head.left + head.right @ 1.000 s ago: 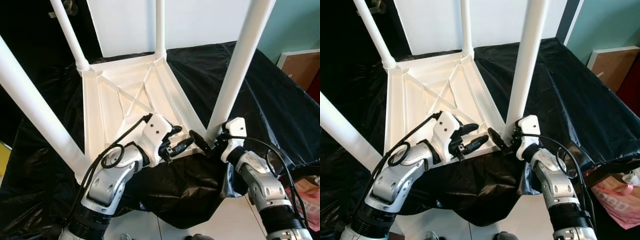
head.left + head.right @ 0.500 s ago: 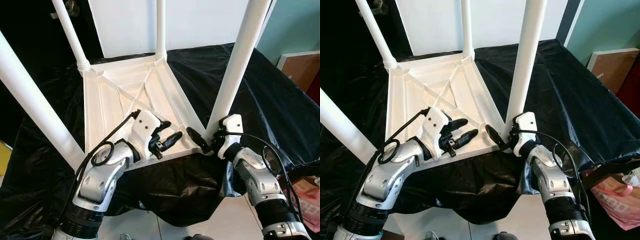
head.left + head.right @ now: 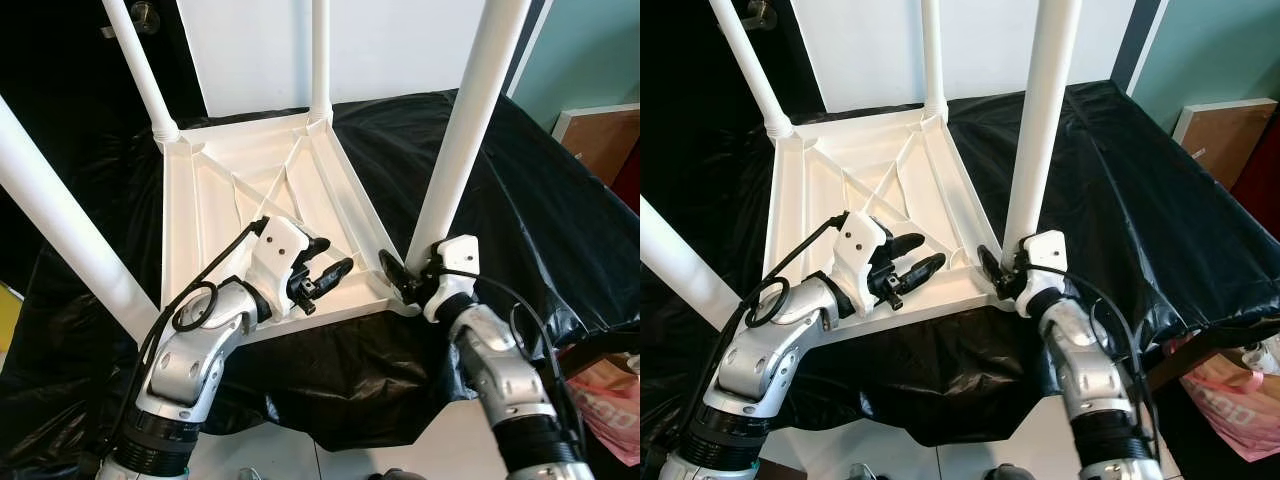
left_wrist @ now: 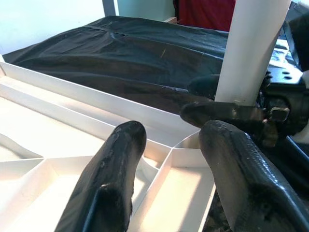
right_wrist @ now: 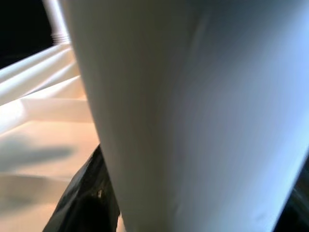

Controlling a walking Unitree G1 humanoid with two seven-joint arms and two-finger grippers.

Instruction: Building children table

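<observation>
A white children's table [image 3: 240, 200] lies upside down on a black-covered surface, its four legs pointing up. My left gripper [image 3: 335, 255] hovers open just above the ribbed underside near the front edge, with nothing between its fingers [image 4: 120, 164]. My right gripper [image 3: 408, 272] is at the base of the near right leg [image 3: 455, 150], at the table's front right corner. Its fingers straddle that leg and close on it. In the right wrist view the leg [image 5: 193, 111] sits right against the camera, with one black finger [image 5: 82, 203] beside it.
A black sheet [image 3: 540, 200] covers the support and hangs over its front edge. A brown board [image 3: 600, 130] leans at the right and a pink bag [image 3: 615, 405] lies on the floor lower right. A white panel [image 3: 250, 50] stands behind the table.
My left gripper has moved from the table's front edge inward over the underside. The near right leg stands a little more upright, with the right gripper staying at its base.
</observation>
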